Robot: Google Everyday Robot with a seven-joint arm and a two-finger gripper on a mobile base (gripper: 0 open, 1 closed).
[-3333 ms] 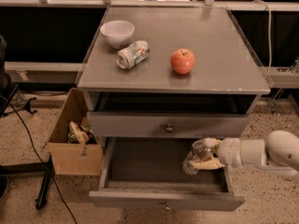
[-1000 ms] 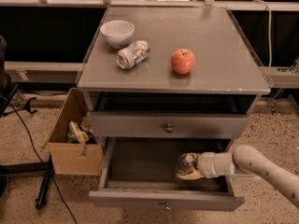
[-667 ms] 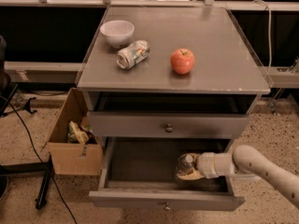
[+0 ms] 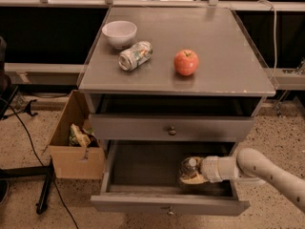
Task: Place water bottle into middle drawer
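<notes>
A grey cabinet fills the middle of the view, its flat worktop (image 4: 224, 46) carrying three loose things. Below the worktop a closed upper drawer (image 4: 133, 128) shows one small round knob, and under it the middle drawer (image 4: 143, 204) stands pulled well out, its dark inside open to view. A white robot arm (image 4: 267, 171) reaches in from the right edge, over the drawer's right side wall. On the floor just left of the cabinet sits an open cardboard box (image 4: 71, 161) with crumpled wrappers inside. On the worktop, a white bowl (image 4: 119, 32) stands near the back left corner, a red apple (image 4: 186, 62) rests toward the middle, and a crushed silver can (image 4: 135, 55) lies on its side between them, just in front of the bowl. The water bottle (image 4: 187, 168) is inside the middle drawer, toward its right half, cap uppermost and leaning slightly. The gripper (image 4: 191, 176) is down inside the drawer with it, closed around the bottle's lower body.
</notes>
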